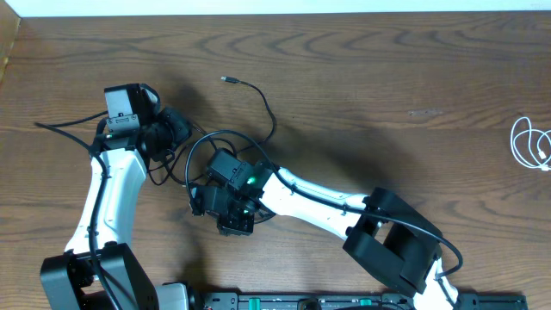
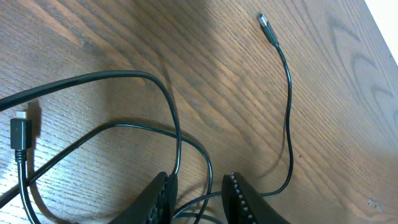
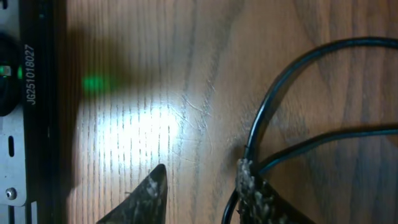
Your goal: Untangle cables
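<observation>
The left gripper, at the bottom of its wrist view, is spread, with black cable strands crossing between its fingers. The right gripper is also spread, and the cable touches one finger unpinched. Overhead, the black cable loops at centre left of the table. The white cable lies coiled at the right edge, well apart, so the two seem separated and the black loops are left to straighten. Only the overhead view shows the white cable.

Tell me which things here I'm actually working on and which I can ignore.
Job:
- black cable, looped mid-table
- white cable, coiled at the far right

Ignore:
- left arm's own thick wire
- labelled base rail
</observation>
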